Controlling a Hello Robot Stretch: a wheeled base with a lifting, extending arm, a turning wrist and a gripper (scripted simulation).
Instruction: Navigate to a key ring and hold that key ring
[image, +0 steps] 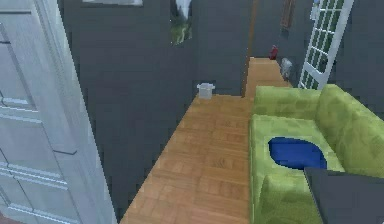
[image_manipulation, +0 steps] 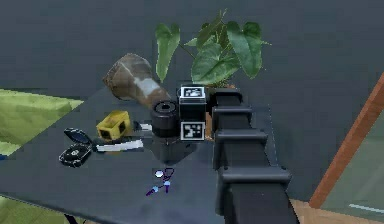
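Note:
A small cluster of blue and pale bits (image_manipulation: 160, 181), possibly the key ring, lies on the dark table (image_manipulation: 60, 180) near its front edge. My gripper (image_manipulation: 166, 140) is a dark body left of the two white marker squares, at the end of the arm (image_manipulation: 240, 160), above the tabletop just behind that cluster. I cannot tell whether it holds anything. A black and blue object (image_manipulation: 75, 146) lies further left on the table.
On the table also stand a yellow block (image_manipulation: 113, 125), a tipped brown vase (image_manipulation: 135, 78) and a leafy plant (image_manipulation: 215, 50). The forward view has a green sofa (image: 300, 110) with a blue cushion (image: 297, 152), wood floor (image: 205, 150), a white door (image: 35, 120) and a small white bin (image: 205, 90).

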